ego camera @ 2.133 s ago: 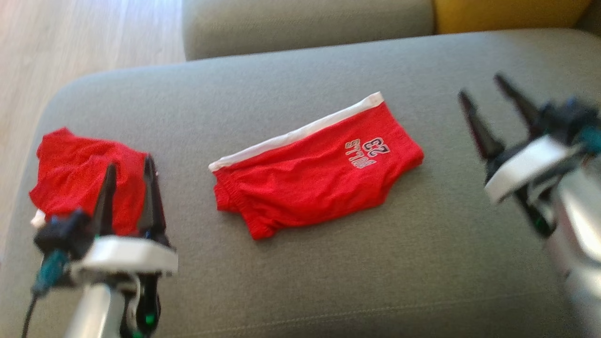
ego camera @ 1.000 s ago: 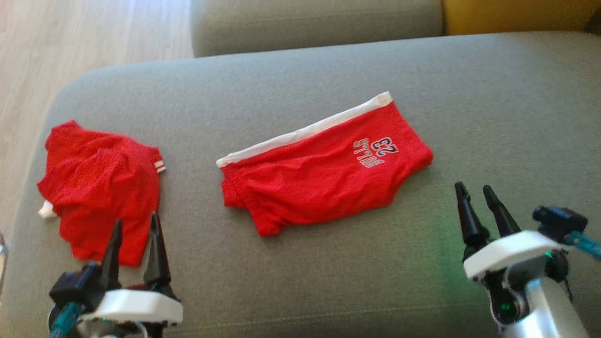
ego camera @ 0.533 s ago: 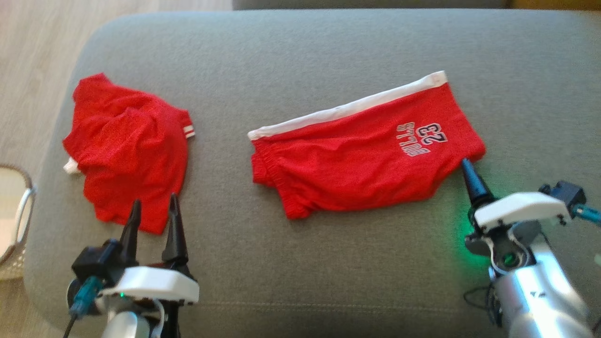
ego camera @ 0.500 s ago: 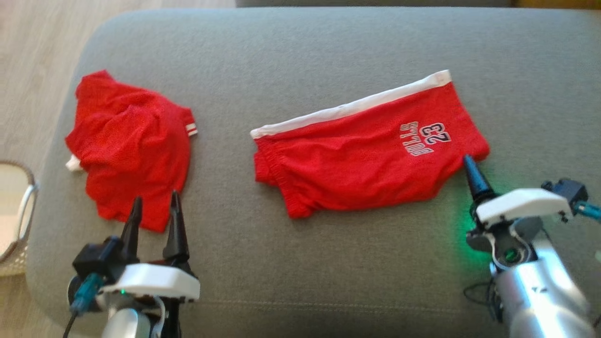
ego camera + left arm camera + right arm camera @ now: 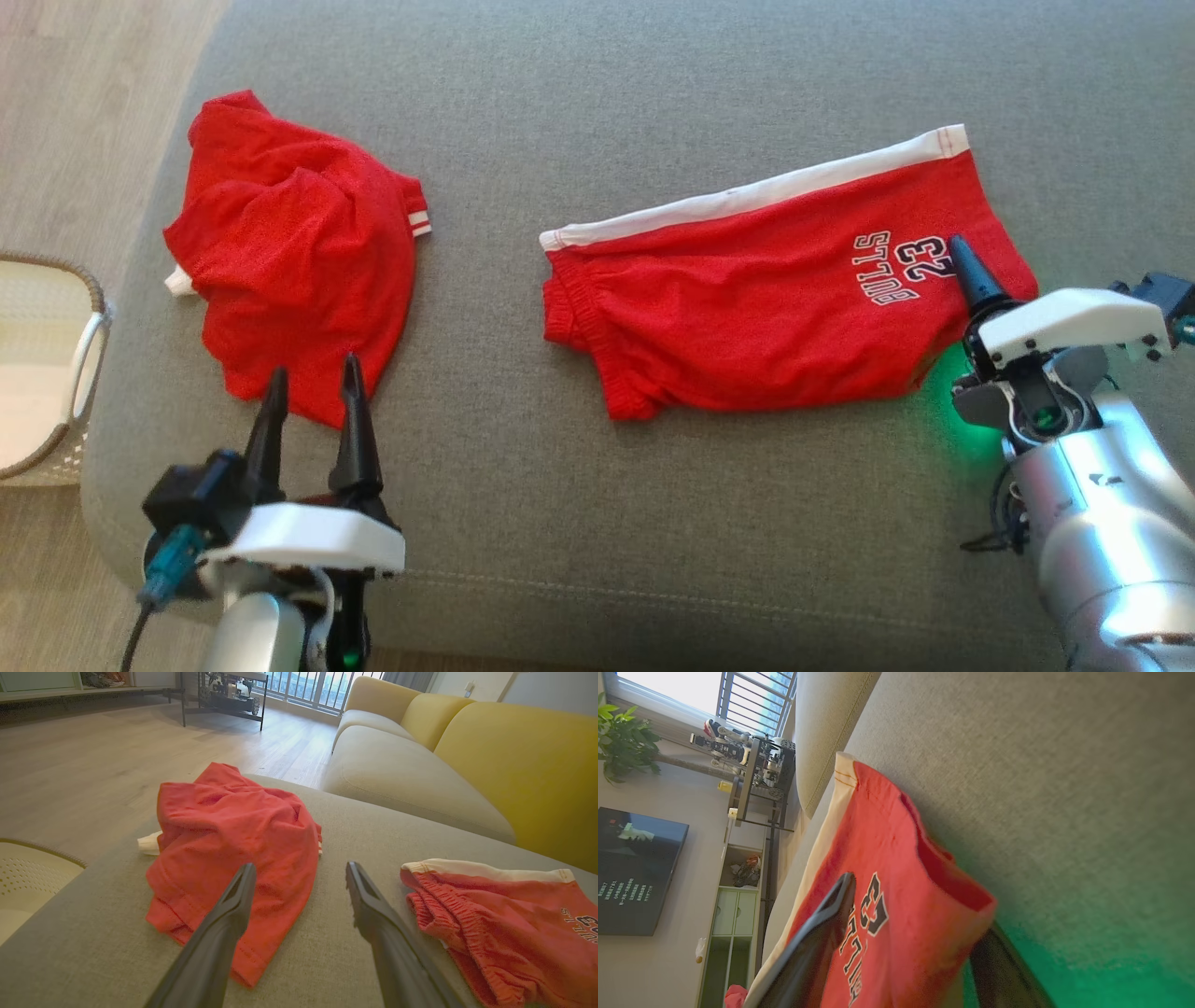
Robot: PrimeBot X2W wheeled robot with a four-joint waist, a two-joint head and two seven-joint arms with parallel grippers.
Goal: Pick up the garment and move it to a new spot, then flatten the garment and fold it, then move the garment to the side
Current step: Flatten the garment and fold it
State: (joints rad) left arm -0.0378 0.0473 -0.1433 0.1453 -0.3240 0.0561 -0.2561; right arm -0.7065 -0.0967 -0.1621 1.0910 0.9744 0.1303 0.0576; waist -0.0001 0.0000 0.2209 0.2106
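Red shorts (image 5: pixel 775 308) with a white side stripe and "BULLS 23" print lie folded flat on the grey sofa seat (image 5: pixel 597 523). My right gripper (image 5: pixel 966 271) is open at their right end. One finger (image 5: pixel 822 933) lies over the print, while the other finger (image 5: pixel 1004 970) goes under the raised leg hem (image 5: pixel 952 891), its tip hidden. A second, crumpled red garment (image 5: pixel 299 243) lies at the seat's left end. My left gripper (image 5: pixel 315 369) stands open just in front of it, empty; the left wrist view shows that gripper (image 5: pixel 300 868) between the crumpled garment (image 5: pixel 233 835) and the shorts (image 5: pixel 504 933).
A pale woven basket (image 5: pixel 56 373) stands on the wooden floor (image 5: pixel 65 112) off the seat's left edge. The left wrist view shows yellow backrests (image 5: pixel 514 765) and another grey seat (image 5: pixel 397 774) behind. A green glow falls on the seat by my right wrist.
The head camera has tipped down and nearer. My right gripper came in low from the right and slid its open fingers around the shorts' right leg hem. My left gripper has dropped back off the crumpled garment.
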